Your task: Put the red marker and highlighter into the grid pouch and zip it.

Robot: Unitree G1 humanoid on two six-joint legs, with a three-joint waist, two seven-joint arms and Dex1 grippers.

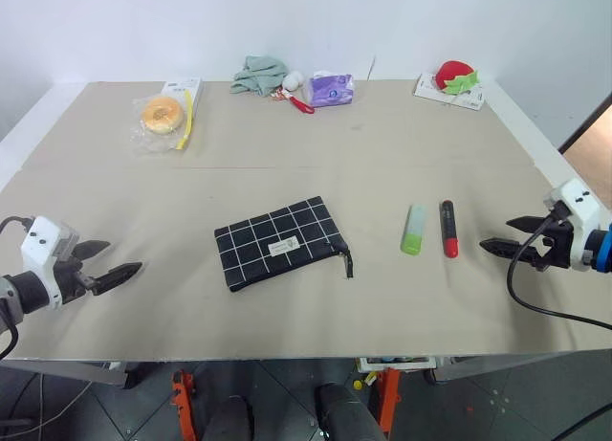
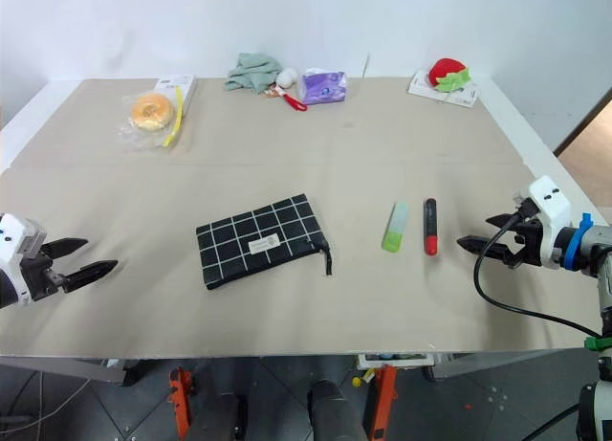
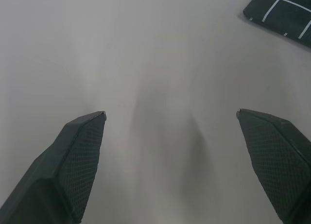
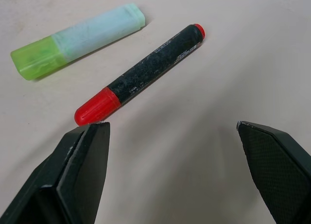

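Red marker point(image 4: 140, 74) lies on bench point(image 1: 287, 154) just ahead of right claw point(image 1: 497, 244), which is spread wide, empty. Highlighter point(image 1: 413, 230) just beside marker, on its left. Grid pouch point(image 1: 279, 241) further left, mid-bench, zipped. Left claw point(image 1: 109, 262) wide open, empty, well left of pouch.

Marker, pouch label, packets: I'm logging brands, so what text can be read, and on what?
None can be read.
Red marker: print along the barrel, too blurred.
Grid pouch: white label, too small.
Card under the strawberry toy: too small.
Purple packet: too small.
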